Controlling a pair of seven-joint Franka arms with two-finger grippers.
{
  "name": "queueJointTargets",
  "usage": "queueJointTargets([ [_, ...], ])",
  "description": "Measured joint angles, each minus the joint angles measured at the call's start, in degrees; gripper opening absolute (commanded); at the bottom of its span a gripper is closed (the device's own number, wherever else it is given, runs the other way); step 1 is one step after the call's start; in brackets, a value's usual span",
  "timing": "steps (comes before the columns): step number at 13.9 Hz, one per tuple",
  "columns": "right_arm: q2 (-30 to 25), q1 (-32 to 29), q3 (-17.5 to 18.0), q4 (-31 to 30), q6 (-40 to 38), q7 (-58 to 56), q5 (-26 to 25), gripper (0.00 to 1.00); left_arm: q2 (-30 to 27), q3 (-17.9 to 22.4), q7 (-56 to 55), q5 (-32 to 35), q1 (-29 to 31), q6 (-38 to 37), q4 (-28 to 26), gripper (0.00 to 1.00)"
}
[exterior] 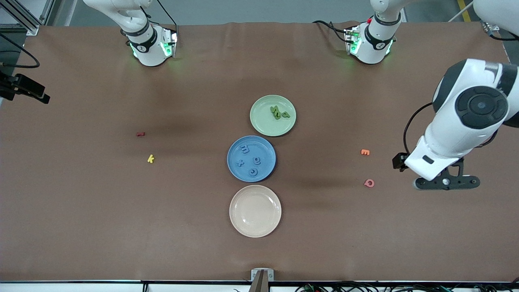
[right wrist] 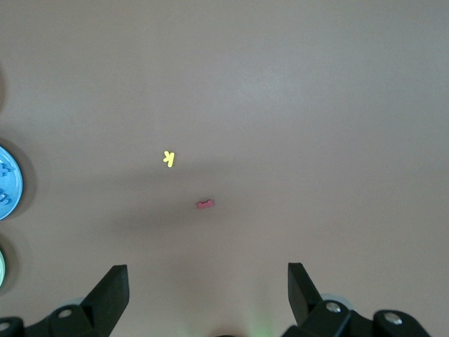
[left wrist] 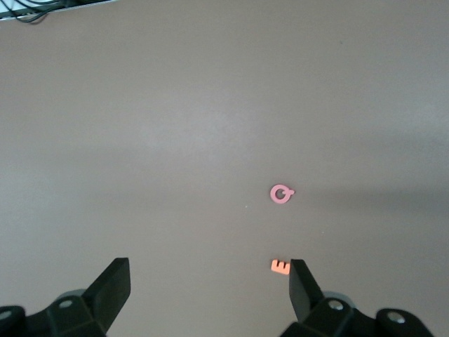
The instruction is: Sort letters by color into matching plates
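Nearest the camera sits an empty cream plate (exterior: 255, 211). The blue letters (exterior: 248, 161) lie in the blue plate (exterior: 235, 170) at the worktop's middle, and the green letters (exterior: 279, 113) lie in the green plate (exterior: 263, 121) – sorting looks done. The left hand (exterior: 446, 182) hangs with fingers apart over the worktop's edge at its own end, near the pink letter (exterior: 369, 183) and orange letter (exterior: 365, 152). The right hand (right wrist: 207, 295), also spread, is off to the side of the red letter (exterior: 140, 134) and yellow letter (exterior: 151, 159). The risk – grabbing a stray and dropping it into a sorted plate.

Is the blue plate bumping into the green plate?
Cannot tell. In the front view the blue plate and the green plate have rims that seem to meet at one spot, but no view shows contact or a gap plainly.
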Motion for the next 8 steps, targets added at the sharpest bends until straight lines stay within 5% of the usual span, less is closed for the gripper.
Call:
queueJointTargets([
  [4, -2.4, 0.0, 0.5, -1.5, 0.0, 0.0, 0.0, 1.00, -4.4, 2.2, 1.2, -8.1, 0.6, -0.5, 0.1, 1.00],
  [8, -2.7, 0.5, 1.1, -2.0, 0.9, 0.0, 0.0, 1.00, -10.7, 13.7, 2.0, -22.0, -3.9, -0.5, 0.1, 1.00],
])
